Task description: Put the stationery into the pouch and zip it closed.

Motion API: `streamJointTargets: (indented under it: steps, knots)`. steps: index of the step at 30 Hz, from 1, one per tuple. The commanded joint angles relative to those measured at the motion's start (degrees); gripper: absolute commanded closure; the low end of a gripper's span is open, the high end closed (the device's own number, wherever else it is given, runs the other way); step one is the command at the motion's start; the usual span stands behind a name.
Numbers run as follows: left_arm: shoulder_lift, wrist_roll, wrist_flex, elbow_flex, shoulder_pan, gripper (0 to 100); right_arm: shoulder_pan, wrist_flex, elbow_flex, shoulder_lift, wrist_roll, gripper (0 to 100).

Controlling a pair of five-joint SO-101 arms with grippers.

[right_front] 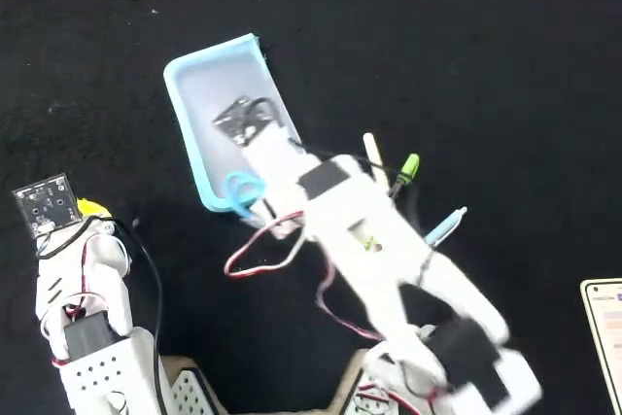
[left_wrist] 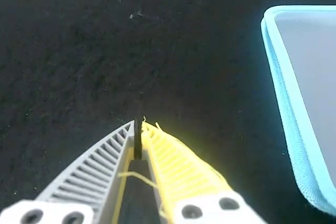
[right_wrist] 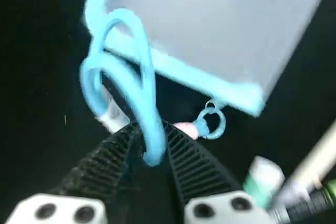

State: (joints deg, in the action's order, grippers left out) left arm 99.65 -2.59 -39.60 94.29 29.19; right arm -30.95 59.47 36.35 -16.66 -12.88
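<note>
My right gripper (right_wrist: pixel 149 148) is closed on the blue handle loop (right_wrist: pixel 137 82) of what look like scissors, at one corner of the pouch (right_front: pixel 199 114). The black ribbed fingers (right_wrist: pixel 191 161) pinch the handle between them. I judge this hold is meant to lift the scissors and put them into the pouch.

The pouch lies flat on the black table cloth (right_front: pixel 486 65), and I think it is unzipped. Its body is a pale, smooth, slightly see-through sheet, and its border is turquoise woven tape. A small ring-shaped zip pull (right_wrist: pixel 210 121) hangs at the pouch edge, just beside the loop.

The stationery is outside the pouch, near its zip-pull end: a white pen (right_front: pixel 373 155), a green-capped marker (right_front: pixel 408 167) and, farther from the pouch, a light blue pen (right_front: pixel 445 228). All are thin, hard sticks that I expect will roll easily. Something small and pink (right_wrist: pixel 184 128) lies just beside the zip pull, but I cannot tell what it is.

My left gripper (left_wrist: pixel 138 129) waits well apart from the pouch. Its grey and yellow ribbed fingers meet at the tips and hold nothing, probably to leave the space free.
</note>
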Motion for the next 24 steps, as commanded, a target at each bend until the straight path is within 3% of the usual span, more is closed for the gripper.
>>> streamJointTargets:
  steps: [1, 6, 12, 18, 24]
  knots:
    - [0.0, 0.3, 1.1, -1.1, 0.5, 97, 4.4, 9.1, -2.4, -9.4, 0.0, 98.7]
    - [-0.4, 0.1, 1.0, -1.0, -1.8, 97, 8.8, 15.6, -2.4, -9.5, -7.6, 97.4]
    - [0.0, -4.0, -0.6, -0.7, -5.7, 97, 15.2, 27.0, -7.7, -5.1, -11.9, 81.8]
    - [0.0, -4.0, -1.1, -0.9, -6.3, 97, 17.5, 33.1, -19.0, -4.6, -6.2, 81.8]
    - [0.0, -4.0, -1.1, -0.8, -6.3, 97, 11.6, 27.8, -19.2, -5.0, 0.7, 81.8]
